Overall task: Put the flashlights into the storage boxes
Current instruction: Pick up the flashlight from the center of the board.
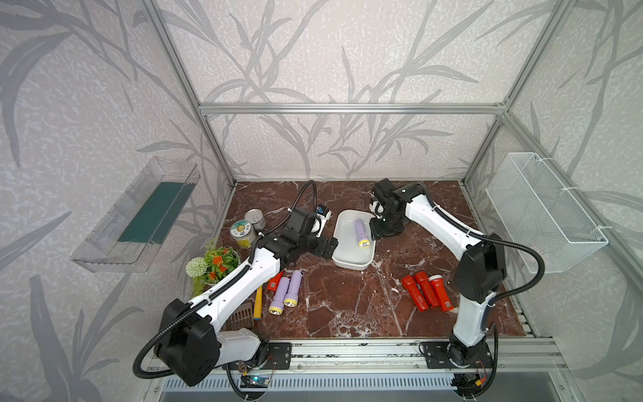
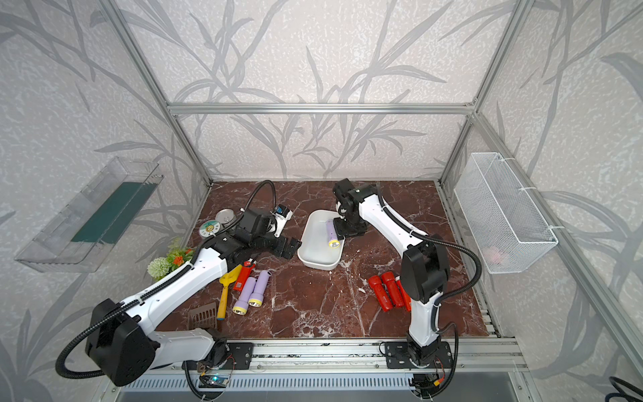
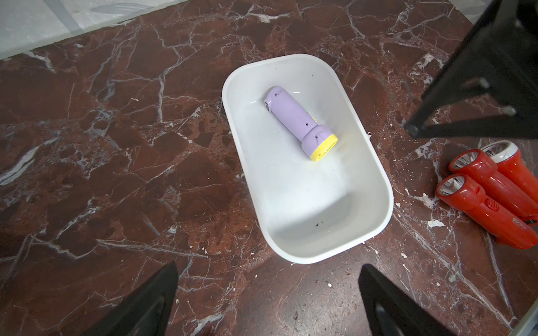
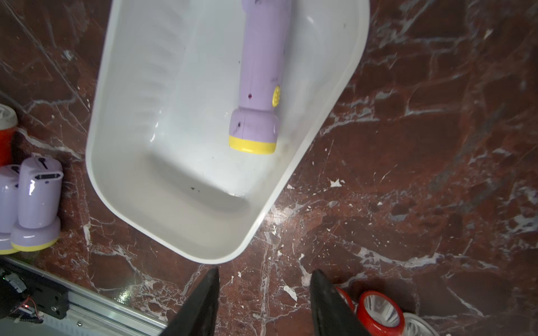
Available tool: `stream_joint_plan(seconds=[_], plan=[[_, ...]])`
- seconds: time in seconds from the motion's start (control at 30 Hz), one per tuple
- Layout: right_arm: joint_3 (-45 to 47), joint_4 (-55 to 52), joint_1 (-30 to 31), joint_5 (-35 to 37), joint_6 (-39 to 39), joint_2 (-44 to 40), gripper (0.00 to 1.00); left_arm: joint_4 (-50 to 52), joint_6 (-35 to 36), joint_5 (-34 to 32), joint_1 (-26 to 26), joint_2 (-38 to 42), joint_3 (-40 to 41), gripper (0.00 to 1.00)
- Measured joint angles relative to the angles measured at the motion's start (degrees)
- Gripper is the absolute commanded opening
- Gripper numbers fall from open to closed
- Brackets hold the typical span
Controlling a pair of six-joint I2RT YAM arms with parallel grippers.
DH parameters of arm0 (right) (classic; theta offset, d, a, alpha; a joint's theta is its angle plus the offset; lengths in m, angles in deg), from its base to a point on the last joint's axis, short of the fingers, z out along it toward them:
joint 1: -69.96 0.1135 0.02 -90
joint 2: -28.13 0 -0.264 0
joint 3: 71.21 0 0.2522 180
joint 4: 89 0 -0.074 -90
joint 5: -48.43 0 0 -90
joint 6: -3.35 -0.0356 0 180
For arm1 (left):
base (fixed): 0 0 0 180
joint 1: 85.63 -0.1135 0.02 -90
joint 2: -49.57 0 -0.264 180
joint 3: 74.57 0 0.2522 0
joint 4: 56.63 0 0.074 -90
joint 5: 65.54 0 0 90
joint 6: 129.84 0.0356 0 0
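Lying in the tub [image 1: 349, 251] is one flashlight [image 1: 360, 231]; left pincer [image 3: 268, 265] gapes wide, right pincer [image 4: 265, 270] parted, both empty.

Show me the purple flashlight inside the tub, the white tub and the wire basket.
purple flashlight in the tub [image 3: 294, 116], left wrist view, middle of its body
white tub [image 3: 291, 192], left wrist view, bare floor
wire basket [image 1: 529, 219], in a top view, mesh side wall

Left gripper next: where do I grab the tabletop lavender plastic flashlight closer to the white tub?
I'd take the lavender flashlight by its slim barrel, from straight above, jaws across it. It lies flat with a flared head; its twin hugs one side, so expect a tight fit there.
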Motion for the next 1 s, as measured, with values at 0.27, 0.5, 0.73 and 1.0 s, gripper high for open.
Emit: stream_joint_plan(seconds=[0.27, 0.5, 0.73, 1.0], plan=[[21.38, 4.87, 0.0, -0.5, -0.94, -10.38, 0.52, -0.04, -1.18, 0.37, 3.26, -4.9, -5.77, 0.99], [30.75, 7.43, 0.0, -0.48, -2.47, -18.95, 0.52, -1.03, -2.91, 1.7, 4.85, -8.63, -8.72, 0.99], [38.05, 9.14, 0.0, -0.46, -4.24, -23.21, 0.53, -0.83, -3.96, 4.02, 6.32, -10.95, -11.65, 0.99], [44.13, 9.62, 0.0, -0.31, -7.32, -28.61, 0.53, -0.76, -3.96, 8.57, 8.39, -11.21, -12.72, 0.99]])
